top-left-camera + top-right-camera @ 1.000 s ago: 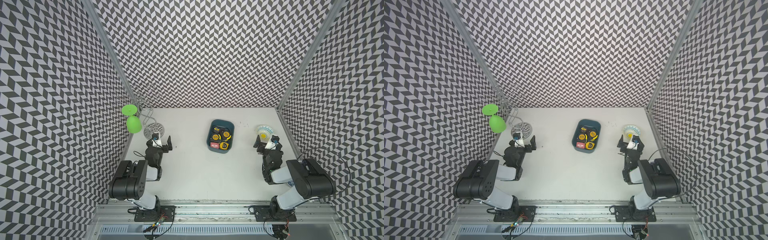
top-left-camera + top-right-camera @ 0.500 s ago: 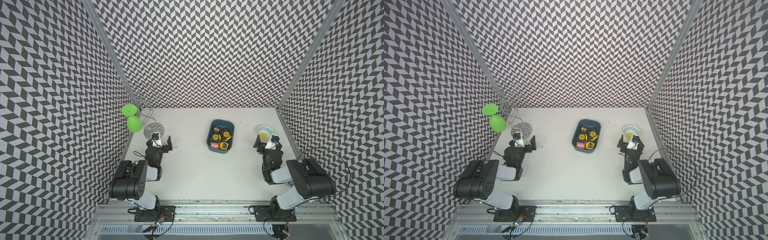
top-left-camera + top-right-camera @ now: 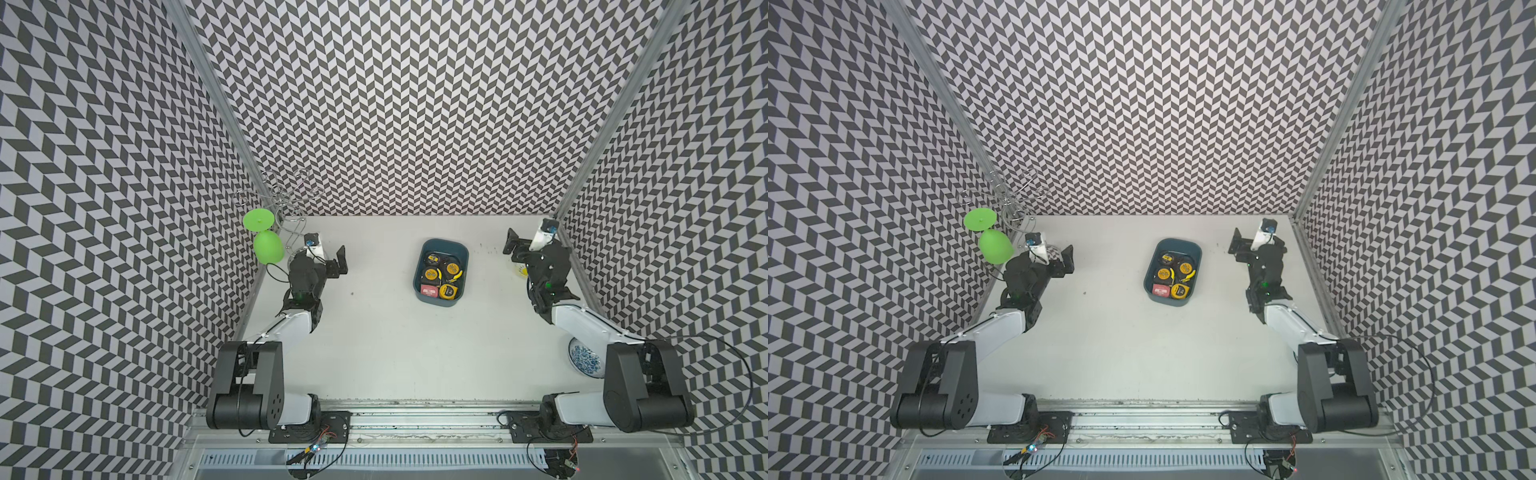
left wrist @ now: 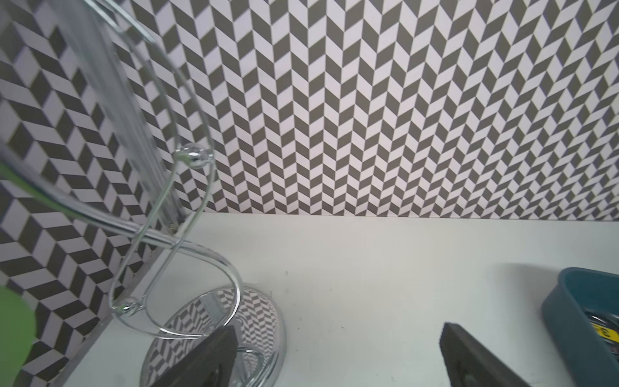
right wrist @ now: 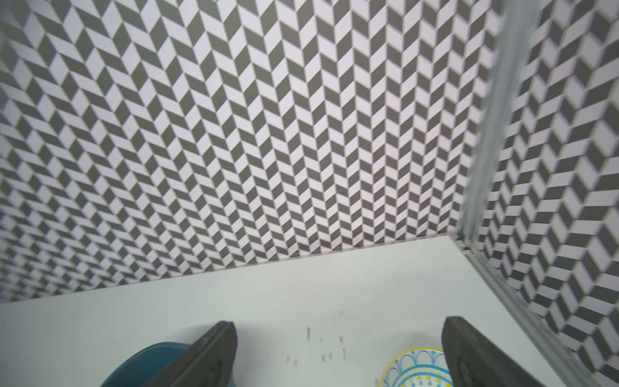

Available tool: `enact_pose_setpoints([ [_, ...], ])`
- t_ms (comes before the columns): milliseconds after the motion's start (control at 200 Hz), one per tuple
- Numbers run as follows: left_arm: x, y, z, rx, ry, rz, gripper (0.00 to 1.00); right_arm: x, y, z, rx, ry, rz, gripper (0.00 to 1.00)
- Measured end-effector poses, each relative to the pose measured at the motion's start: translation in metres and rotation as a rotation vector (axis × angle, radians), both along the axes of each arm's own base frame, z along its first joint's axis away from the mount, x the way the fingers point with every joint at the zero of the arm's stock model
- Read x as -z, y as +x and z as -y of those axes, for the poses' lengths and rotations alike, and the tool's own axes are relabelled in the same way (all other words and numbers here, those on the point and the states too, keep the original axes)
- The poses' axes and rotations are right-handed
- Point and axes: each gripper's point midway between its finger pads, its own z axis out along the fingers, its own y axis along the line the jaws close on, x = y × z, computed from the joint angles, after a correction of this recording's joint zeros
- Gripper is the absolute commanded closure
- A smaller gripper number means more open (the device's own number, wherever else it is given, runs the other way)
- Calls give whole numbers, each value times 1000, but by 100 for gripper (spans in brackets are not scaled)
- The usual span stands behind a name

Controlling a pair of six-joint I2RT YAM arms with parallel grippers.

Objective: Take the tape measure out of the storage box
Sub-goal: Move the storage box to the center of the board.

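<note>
At the lower edge of the frame the right gripper (image 5: 338,325) has its dark jaws wide apart above the white table (image 5: 234,288), with the teal storage box (image 5: 150,362) at lower left, a yellow-and-blue patterned bowl (image 5: 415,368) at lower right, and the chevron wall (image 5: 268,134) filling the upper frame.

Toward the back of the table (image 3: 374,357), right of centre: storage box (image 3: 436,302) with several tape measures (image 3: 432,274) inside. In the back left corner: wire rack (image 3: 286,208) with an upturned goblet (image 3: 268,247) hanging from it. Left gripper (image 4: 338,335) just before the rack. Right gripper (image 5: 338,335) over a plate (image 5: 413,370), right of the box. Bowl (image 3: 584,361) at the right edge, nearer the front.
</note>
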Motion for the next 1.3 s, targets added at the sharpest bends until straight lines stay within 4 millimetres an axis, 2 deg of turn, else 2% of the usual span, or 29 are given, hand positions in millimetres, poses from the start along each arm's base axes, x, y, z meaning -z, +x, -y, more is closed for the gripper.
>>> enact_pose_setpoints([
  [100,-4,-4,19,60,-33,-59,1,16,24,-21,-101,50,-113,0],
  [220,4,-19,39,133,-78,-142,0,62,48,-46,-218,122,-297,1],
  [355,15,-33,55,197,-119,-220,0,113,56,-68,-308,204,-470,0],
  [516,15,-46,64,243,-154,-247,0,145,62,-91,-390,263,-586,1],
  [721,16,-55,70,276,-174,-259,0,167,56,-125,-476,286,-661,5],
  [891,21,-60,72,289,-183,-285,0,176,49,-153,-535,279,-703,8],
  [1102,17,-68,72,295,-195,-275,0,176,42,-177,-581,229,-715,15],
  [1302,20,-74,72,290,-213,-283,0,175,26,-216,-669,177,-719,19],
])
